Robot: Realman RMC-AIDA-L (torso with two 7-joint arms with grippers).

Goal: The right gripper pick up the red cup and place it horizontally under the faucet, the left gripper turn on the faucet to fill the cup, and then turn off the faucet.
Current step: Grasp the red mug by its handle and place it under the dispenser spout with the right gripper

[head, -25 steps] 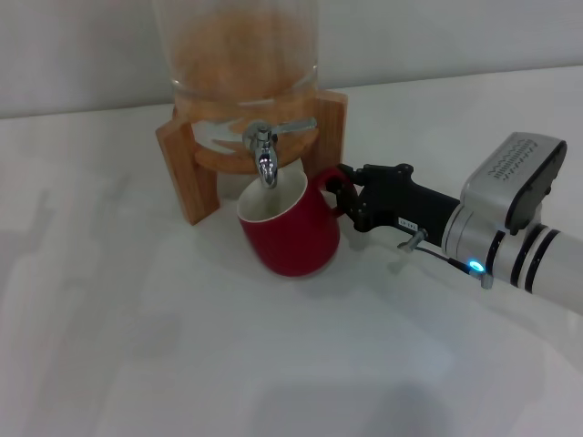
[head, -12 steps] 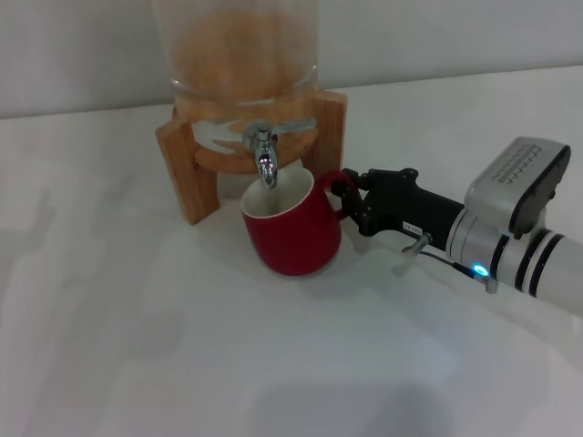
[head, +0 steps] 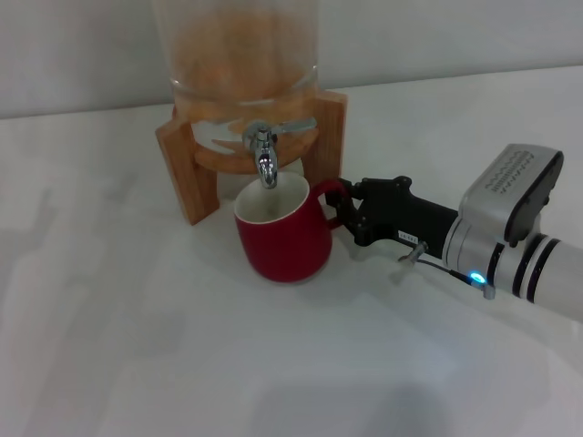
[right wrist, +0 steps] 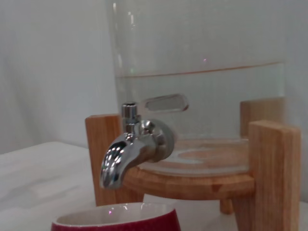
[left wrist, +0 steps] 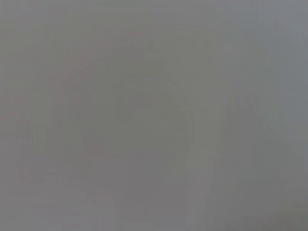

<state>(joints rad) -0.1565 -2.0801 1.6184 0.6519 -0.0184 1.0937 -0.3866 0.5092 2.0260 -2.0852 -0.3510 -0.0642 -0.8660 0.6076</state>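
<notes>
1. I see a glass dispenser [head: 239, 55] at the back of the scene, its clear wall upright; from the right wrist camera a liquid line shows partway up it.
2. It sits on a wooden stand [head: 180, 168] with chunky legs and a round wooden ring under the glass base.
3. The stand rests on a pale white worktop [head: 118, 346], which fills most of my head camera.
4. Behind it runs a plain light wall [head: 455, 32].
5. My left wrist camera gives only flat grey.
</notes>
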